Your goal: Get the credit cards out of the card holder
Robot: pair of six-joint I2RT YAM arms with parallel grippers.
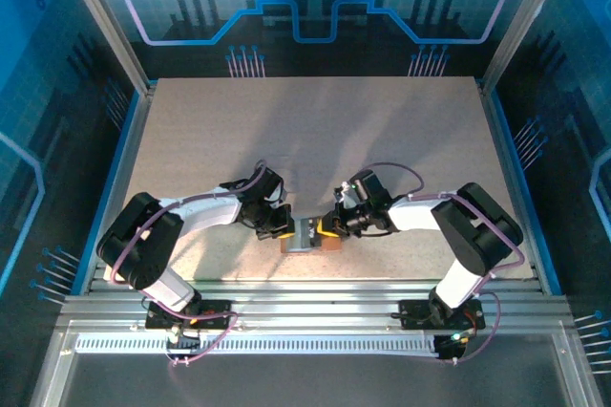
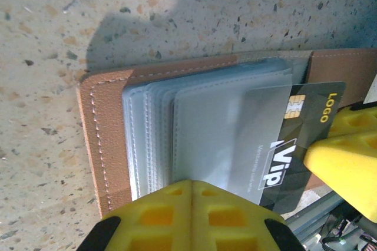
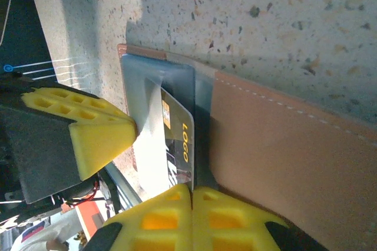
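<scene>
Card holder (image 1: 310, 238), overhead view: an open folding wallet lying flat at the 6 o'clock edge of the speckled beige counter (image 1: 305, 120), midway between the two arms.

Left hand (image 1: 280, 227), at the holder's 9 o'clock. Its yellow pads are pressed together with no gap, and their tips meet the edge of the holder's pockets. Whether a pocket edge is nipped between them cannot be told.

Detail of the holder, left wrist view. The outer skin is salmon-brown and leather-like, with a rounded corner and a line of pale stitching along the border. On the inner face sits a stepped stack of pale blue-grey, half-clear pockets (image 2: 206, 115), each set slightly further toward 3 o'clock than the one beneath.

Dark card (image 2: 294, 145): half out of the front pocket, projecting toward 3 o'clock. It carries a gold chip, the white word "Vip" and the yellow word "LOGO".

Right hand (image 1: 331, 227), at the holder's 3 o'clock. Its yellow pads are closed on the free end of the dark card, whose edge runs into their seam.
</scene>
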